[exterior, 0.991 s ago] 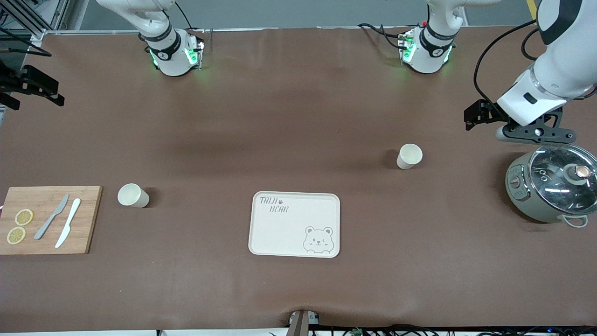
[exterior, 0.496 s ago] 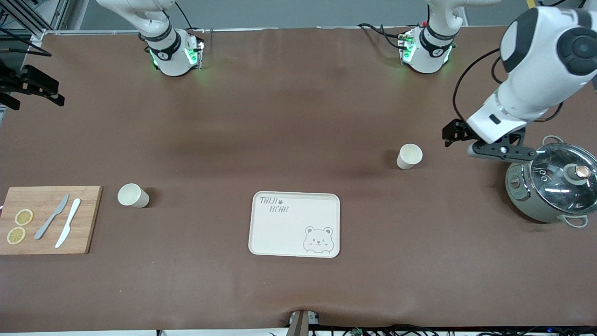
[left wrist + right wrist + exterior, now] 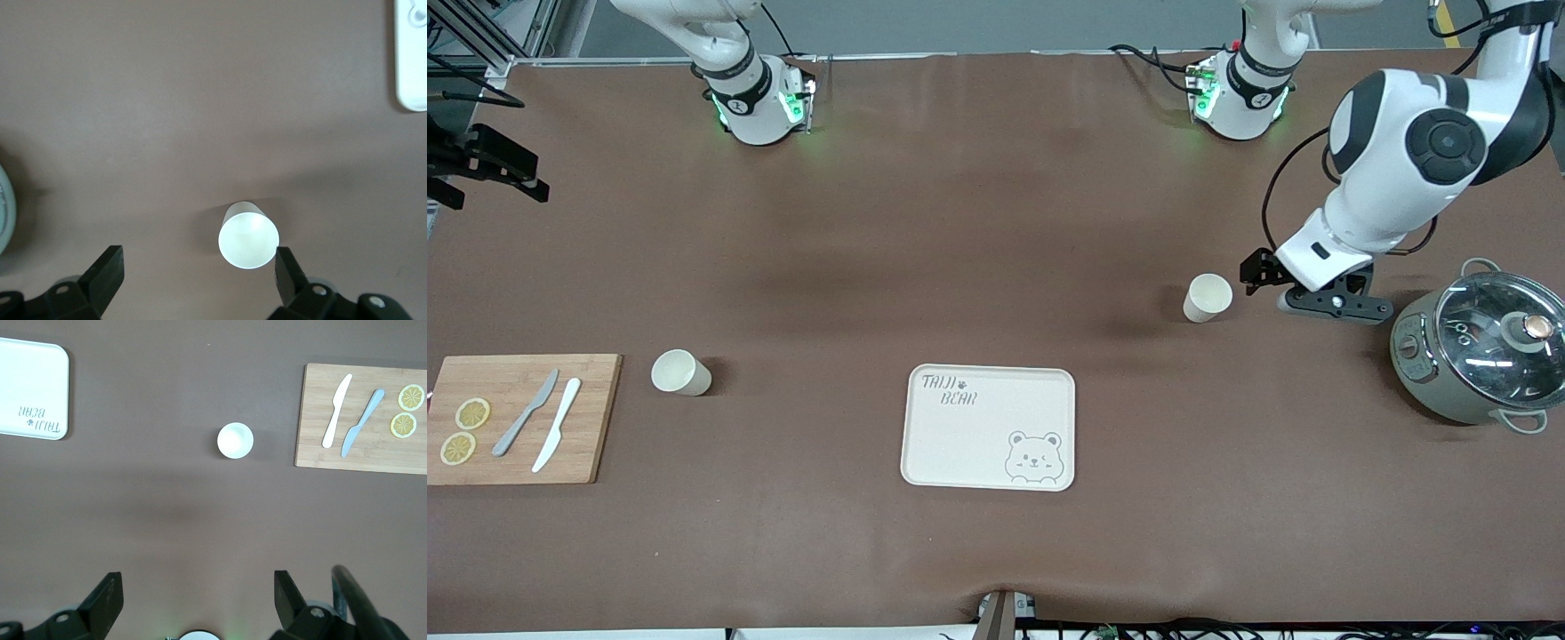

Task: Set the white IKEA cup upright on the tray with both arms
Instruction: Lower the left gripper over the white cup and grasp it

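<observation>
One white cup (image 3: pixel 1208 298) stands mouth up toward the left arm's end of the table. A second white cup (image 3: pixel 680 372) stands beside the cutting board. The cream bear tray (image 3: pixel 989 427) lies between them, nearer the front camera. My left gripper (image 3: pixel 1325 307) hangs well above the first cup, between it and the pot. In the left wrist view my left gripper (image 3: pixel 198 277) is open, and the cup (image 3: pixel 248 235) shows close to one finger. My right gripper (image 3: pixel 197 600) is open and empty, high over the table. The second cup (image 3: pixel 235 441) and the tray (image 3: pixel 33 387) show below it.
A grey pot with a glass lid (image 3: pixel 1480 356) stands at the left arm's end. A wooden cutting board (image 3: pixel 520 418) with two knives and lemon slices lies at the right arm's end, also in the right wrist view (image 3: pixel 363 417).
My left arm has come almost straight down toward the first cup, and its gripper is still well above it. Cups and tray have not moved.
</observation>
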### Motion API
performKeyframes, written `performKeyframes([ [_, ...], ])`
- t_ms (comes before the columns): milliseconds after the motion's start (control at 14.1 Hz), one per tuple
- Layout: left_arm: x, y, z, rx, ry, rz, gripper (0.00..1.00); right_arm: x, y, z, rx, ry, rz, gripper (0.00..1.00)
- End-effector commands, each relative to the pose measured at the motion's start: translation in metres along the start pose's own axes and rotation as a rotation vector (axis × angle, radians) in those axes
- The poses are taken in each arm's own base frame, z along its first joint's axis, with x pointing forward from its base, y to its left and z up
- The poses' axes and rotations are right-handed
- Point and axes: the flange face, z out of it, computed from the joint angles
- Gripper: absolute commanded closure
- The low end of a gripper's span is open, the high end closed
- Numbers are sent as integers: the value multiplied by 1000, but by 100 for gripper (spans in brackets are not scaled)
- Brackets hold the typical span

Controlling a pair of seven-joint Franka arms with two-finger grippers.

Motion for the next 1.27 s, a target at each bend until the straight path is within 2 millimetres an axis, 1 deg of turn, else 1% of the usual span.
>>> performKeyframes([
  [0, -19, 1, 32, -14, 28, -4, 0, -4, 3, -2, 14, 6, 4, 0],
  [142, -27, 1, 59, -17, 48, -2, 0, -3, 2, -1, 14, 1, 1, 0],
  [283, -32, 3, 78, -19, 35, 1, 0, -2, 2, 1, 15, -1, 0, 0],
  [425, -40, 3, 92, -20, 35, 3, 0, -2, 1, 1, 15, -2, -2, 0],
  [566, -53, 2, 110, -21, 44, 1, 0, 0, 1, 4, 16, -7, -2, 0],
  [708, -61, 2, 123, -21, 58, 4, 0, 0, 0, 4, 16, -8, -3, 0],
  [991, -69, 3, 155, -31, 66, 3, 0, 1, -1, 5, 16, -11, -5, 0],
  [1204, -69, 6, 176, -41, 78, 5, 0, 1, -2, 5, 16, -12, -6, 0],
])
